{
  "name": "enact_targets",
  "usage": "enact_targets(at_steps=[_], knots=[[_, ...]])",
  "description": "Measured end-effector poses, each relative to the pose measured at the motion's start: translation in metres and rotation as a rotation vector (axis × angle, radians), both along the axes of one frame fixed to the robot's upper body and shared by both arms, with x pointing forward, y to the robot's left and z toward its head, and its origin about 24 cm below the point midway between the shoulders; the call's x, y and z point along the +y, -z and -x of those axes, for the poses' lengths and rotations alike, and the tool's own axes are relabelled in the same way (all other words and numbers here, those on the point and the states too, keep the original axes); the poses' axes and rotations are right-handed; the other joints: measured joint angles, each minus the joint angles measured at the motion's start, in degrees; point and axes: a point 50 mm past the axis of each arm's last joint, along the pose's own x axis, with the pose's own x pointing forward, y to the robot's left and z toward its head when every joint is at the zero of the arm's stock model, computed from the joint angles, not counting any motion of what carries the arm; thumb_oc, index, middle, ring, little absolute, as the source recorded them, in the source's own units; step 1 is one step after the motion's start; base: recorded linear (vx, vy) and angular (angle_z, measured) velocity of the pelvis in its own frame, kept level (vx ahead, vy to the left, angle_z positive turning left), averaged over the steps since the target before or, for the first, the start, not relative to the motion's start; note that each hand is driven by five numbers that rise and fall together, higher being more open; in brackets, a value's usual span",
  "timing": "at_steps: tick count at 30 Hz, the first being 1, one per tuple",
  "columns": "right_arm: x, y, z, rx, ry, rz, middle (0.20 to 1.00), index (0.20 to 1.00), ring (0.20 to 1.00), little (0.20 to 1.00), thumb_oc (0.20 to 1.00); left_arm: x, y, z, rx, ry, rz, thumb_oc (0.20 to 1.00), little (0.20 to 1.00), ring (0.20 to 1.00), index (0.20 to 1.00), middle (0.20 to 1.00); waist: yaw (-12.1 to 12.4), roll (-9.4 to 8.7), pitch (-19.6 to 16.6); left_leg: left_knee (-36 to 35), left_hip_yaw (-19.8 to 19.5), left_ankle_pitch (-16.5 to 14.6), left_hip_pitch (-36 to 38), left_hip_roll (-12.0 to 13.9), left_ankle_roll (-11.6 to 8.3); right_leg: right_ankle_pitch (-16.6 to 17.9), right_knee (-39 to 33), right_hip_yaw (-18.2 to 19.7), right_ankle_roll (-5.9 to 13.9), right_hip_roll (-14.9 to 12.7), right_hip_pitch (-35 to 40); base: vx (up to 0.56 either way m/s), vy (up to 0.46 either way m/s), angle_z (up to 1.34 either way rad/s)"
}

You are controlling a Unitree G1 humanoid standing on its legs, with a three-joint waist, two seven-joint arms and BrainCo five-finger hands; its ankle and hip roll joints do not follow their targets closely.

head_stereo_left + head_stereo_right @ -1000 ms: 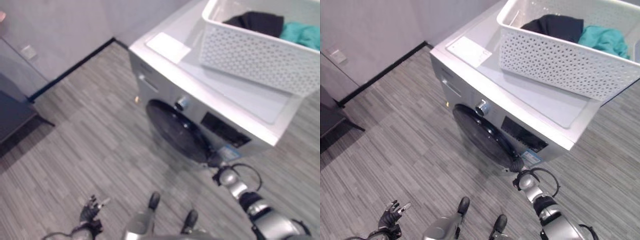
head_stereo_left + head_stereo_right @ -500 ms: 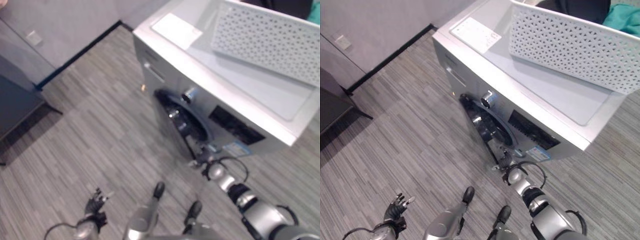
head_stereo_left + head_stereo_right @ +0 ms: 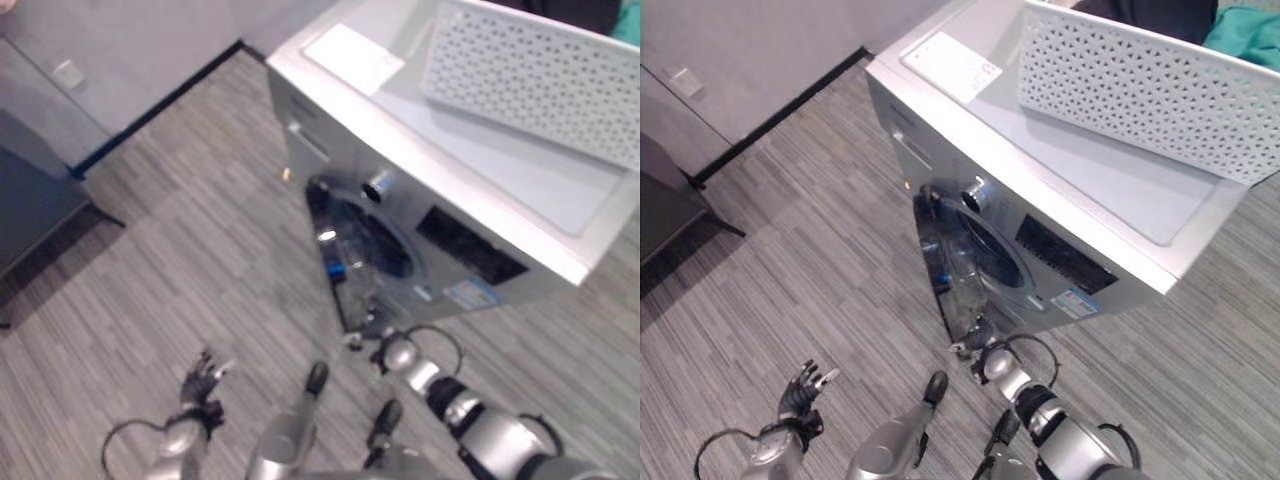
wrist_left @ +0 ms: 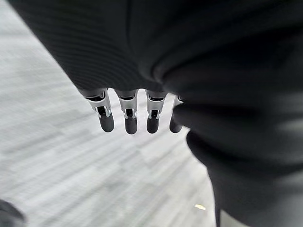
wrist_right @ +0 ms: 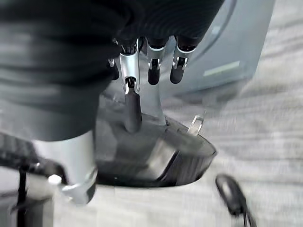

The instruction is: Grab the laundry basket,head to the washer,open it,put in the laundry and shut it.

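Grey floor (image 3: 790, 270); right hand (image 3: 978, 352) at washer door (image 3: 948, 275) edge.

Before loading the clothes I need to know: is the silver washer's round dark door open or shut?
Open: the round dark door stands swung out from the silver washer, the right hand at its edge.

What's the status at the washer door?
Right hand at the edge of the round dark-glass washer door, door swung partly open. Left hand open, idle over the floor. White perforated plastic laundry basket on the washer top, nothing blocking.
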Motion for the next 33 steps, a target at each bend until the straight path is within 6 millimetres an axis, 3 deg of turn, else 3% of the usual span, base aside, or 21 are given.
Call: enact_targets(at_steps=[7,13,14,17,18,19,21,22,23,24,26,28,29,33], knots=[[0.053,-0.028,-0.009,-0.013,-0.099,-0.273,1.000,1.000,1.000,1.000,1.000,-0.002,-0.003,-0.004,-0.021,0.010,0.001,1.000,1.000,1.000,1.000,1.000,3.2,0.58,-0.1,0.1,-0.7,0.2,0.4,-0.5,-0.13,0.0,0.0,-0.4,0.01,-0.3,0.5,0.00,-0.003,0.06],[0.051,-0.032,-0.012,-0.026,-0.108,-0.286,1.000,1.000,1.000,1.000,1.000,-0.002,-0.005,-0.004,-0.019,0.045,-0.013,1.000,1.000,1.000,1.000,1.000,3.2,0.38,-0.2,0.0,-0.6,0.1,1.6,-0.7,-0.15,0.1,0.3,-0.1,0.14,-0.6,1.7,0.01,0.011,0.00],[0.032,-0.018,-0.001,-0.001,-0.093,-0.264,1.000,1.000,1.000,1.000,1.000,0.000,-0.053,-0.014,-0.164,0.243,-0.085,1.000,1.000,1.000,1.000,1.000,3.0,-0.70,-0.5,-0.1,-0.4,0.1,1.8,-0.6,-0.12,0.1,0.3,0.2,0.13,-0.7,1.7,0.03,0.040,-0.06],[-0.024,0.020,0.036,0.118,0.016,-0.194,1.000,1.000,1.000,1.000,1.000,0.010,-0.160,-0.019,-0.437,0.660,-0.328,1.000,1.000,1.000,1.000,1.000,2.9,-1.21,-1.5,-0.6,0.6,0.0,2.8,-0.9,0.05,0.1,0.3,1.3,0.75,-1.2,2.1,0.05,0.035,-0.19],[-0.064,0.055,0.081,0.286,0.082,-0.085,1.000,1.000,1.000,1.000,1.000,0.009,-0.191,-0.025,-0.455,0.830,-0.403,1.000,1.000,1.000,1.000,1.000,1.5,-0.46,-2.4,-1.9,2.4,-0.1,4.5,-1.1,-0.11,0.4,0.4,2.7,1.15,-1.8,2.5,0.09,0.035,-0.43],[-0.074,0.066,0.098,0.348,0.108,-0.062,1.000,1.000,1.000,1.000,1.000,0.005,-0.194,-0.022,-0.416,0.919,-0.412,1.000,1.000,1.000,1.000,1.000,0.5,-0.56,-2.5,-1.9,2.8,-0.2,5.0,-1.2,-0.14,0.4,0.4,3.1,1.19,-2.0,2.8,0.09,0.035,-0.41],[-0.092,0.079,0.125,0.441,0.135,-0.001,1.000,1.000,1.000,1.000,1.000,-0.004,-0.186,-0.017,-0.328,1.039,-0.361,1.000,1.000,1.000,1.000,1.000,-1.6,-0.62,-2.6,-1.9,3.8,-0.2,6.1,-1.3,0.21,0.5,0.4,4.1,1.38,-2.1,3.3,0.10,0.023,-0.32],[-0.105,0.088,0.149,0.521,0.169,0.032,1.000,1.000,1.000,1.000,1.000,-0.013,-0.161,-0.013,-0.223,1.102,-0.219,1.000,1.000,1.000,1.000,1.000,-4.0,-0.90,-2.7,-1.9,5.0,-0.6,7.2,-1.3,0.81,0.5,0.4,5.6,1.43,-2.0,3.7,0.09,0.018,-0.49],[-0.109,0.089,0.153,0.530,0.194,0.026,1.000,1.000,1.000,1.000,1.000,-0.016,-0.145,-0.010,-0.162,1.110,-0.154,1.000,1.000,1.000,1.000,1.000,-5.4,-1.32,-2.8,-1.9,6.0,-0.9,7.7,-1.1,0.82,0.5,0.4,6.5,1.48,-1.9,3.8,0.08,0.019,-0.68],[-0.110,0.087,0.148,0.520,0.193,0.029,1.000,1.000,1.000,1.000,1.000,-0.016,-0.122,-0.008,-0.071,1.108,-0.101,1.000,1.000,1.000,1.000,1.000,-6.6,-1.86,-2.9,-1.9,7.1,-1.0,8.1,-0.7,0.86,0.7,0.3,8.0,1.60,-1.7,4.0,0.08,0.020,-0.67],[-0.113,0.085,0.149,0.508,0.198,0.023,1.000,1.000,1.000,1.000,1.000,-0.016,-0.095,-0.014,-0.001,1.056,-0.047,1.000,1.000,1.000,1.000,1.000,-10.2,-3.86,-3.9,-1.9,9.5,-2.0,9.4,0.1,0.53,0.7,0.4,10.2,1.61,-0.8,3.3,0.08,0.018,-0.52],[-0.108,0.079,0.139,0.452,0.191,-0.020,1.000,1.000,1.000,1.000,1.000,-0.014,-0.070,-0.016,0.095,1.009,-0.033,1.000,1.000,1.000,1.000,1.000,-10.9,-5.35,-5.1,-1.9,11.4,-2.0,10.5,0.8,0.62,0.8,0.4,12.2,1.50,-0.5,3.8,0.06,0.012,-0.60],[-0.108,0.078,0.141,0.448,0.196,-0.028,1.000,1.000,1.000,1.000,1.000,-0.013,-0.065,-0.015,0.136,1.018,-0.033,1.000,1.000,1.000,1.000,1.000,-14.4,-7.08,-6.6,-1.9,13.0,-2.6,10.7,1.4,0.42,0.9,0.4,13.6,1.35,0.2,3.2,0.06,0.020,-0.74],[-0.115,0.071,0.146,0.419,0.186,-0.037,1.000,1.000,1.000,1.000,1.000,-0.012,-0.062,-0.017,0.180,1.033,-0.010,1.000,1.000,1.000,1.000,1.000,-18.1,-8.51,-8.1,-2.1,16.8,-3.2,11.4,2.2,0.28,1.6,0.4,17.3,0.95,0.8,2.0,0.08,0.009,-0.52]])
